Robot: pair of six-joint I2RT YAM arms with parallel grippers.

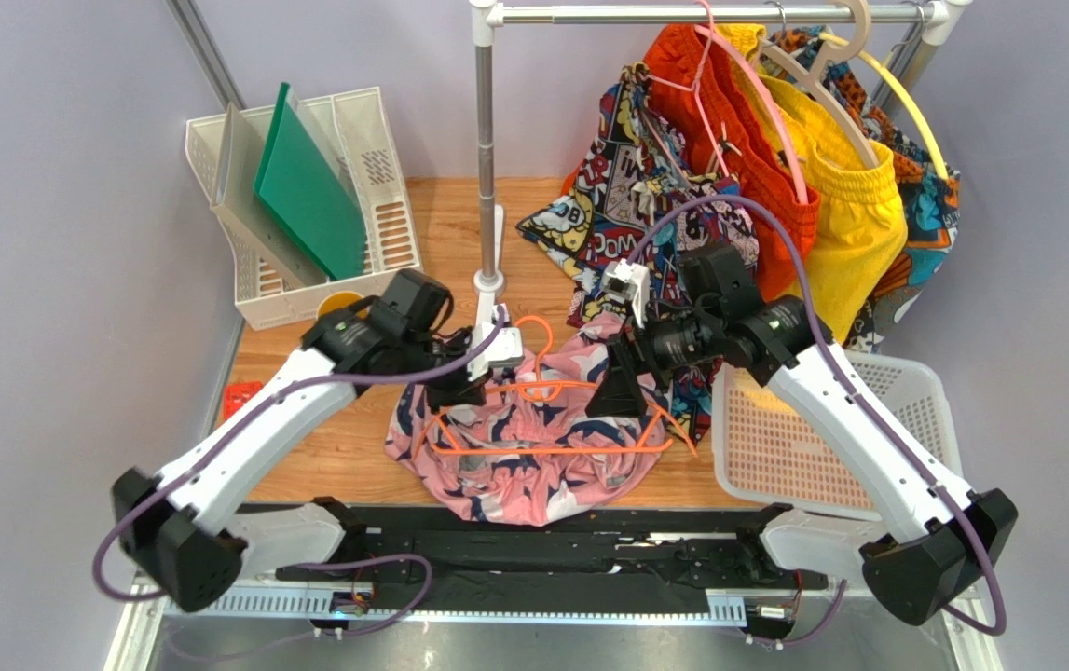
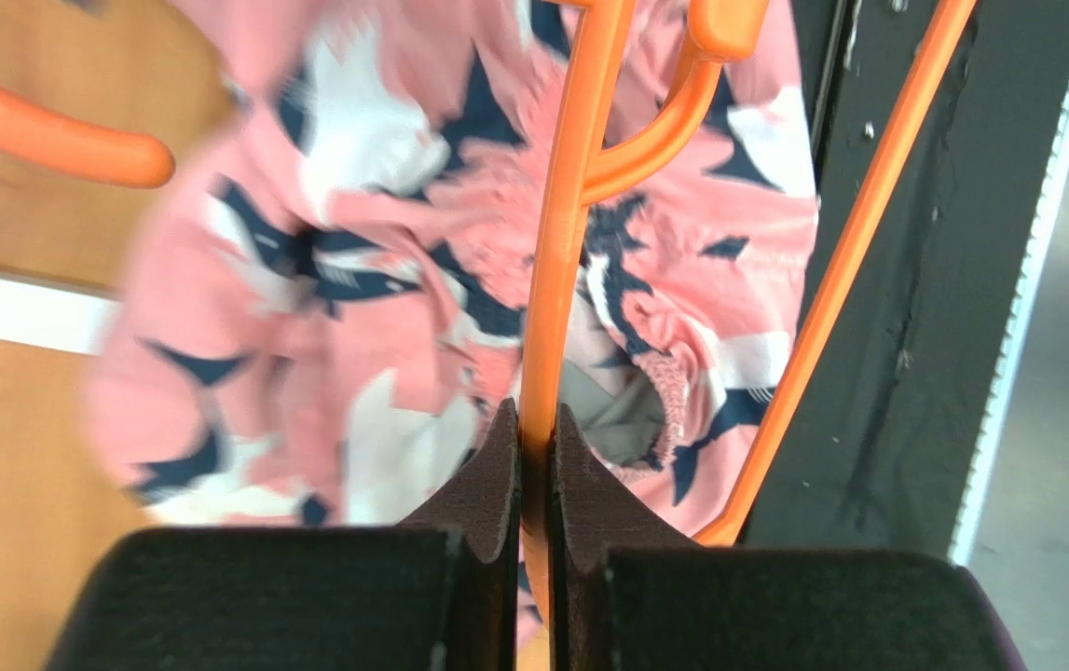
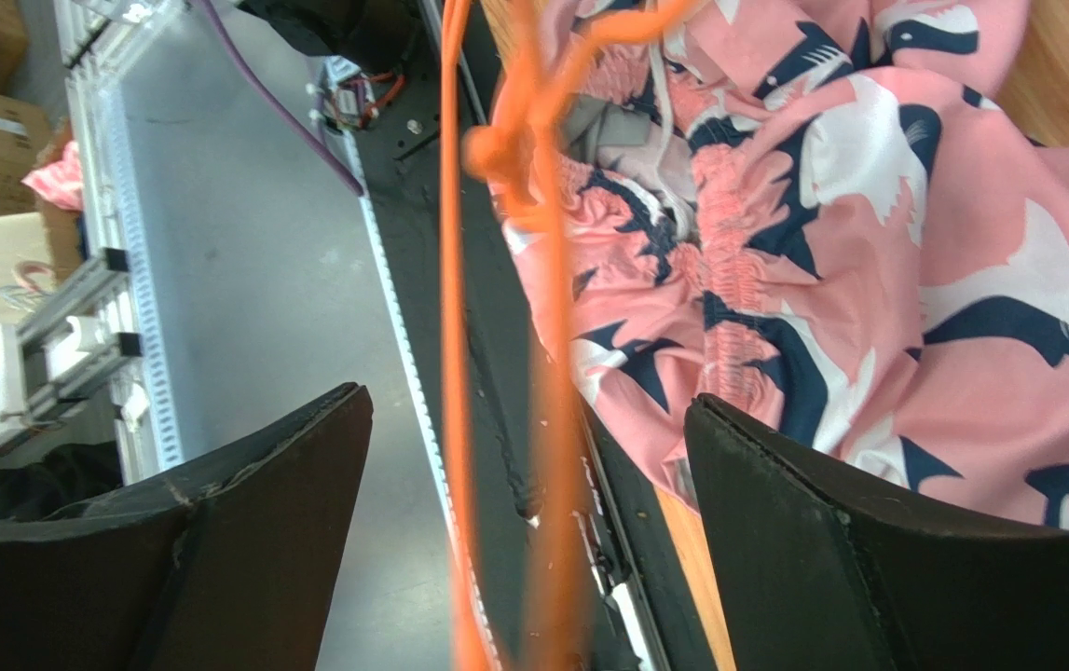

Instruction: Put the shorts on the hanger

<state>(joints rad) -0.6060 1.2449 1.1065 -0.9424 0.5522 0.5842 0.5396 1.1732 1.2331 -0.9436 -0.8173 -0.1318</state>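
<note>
The shorts point(image 1: 526, 489) lie crumpled on the wooden table point(image 1: 344, 462) near its front edge, with the hanger point(image 1: 540, 450) held in the air above them. The left claw point(image 2: 536, 436) is pinched tight on one hanger bar. The right claw point(image 3: 526, 406) gapes wide (hanger bars pass between its fingers, ungripped).

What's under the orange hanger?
The pink shorts lie under the orange hanger, spread on the wooden table. The shorts cover the table beneath them, so anything under them cannot be seen.
</note>
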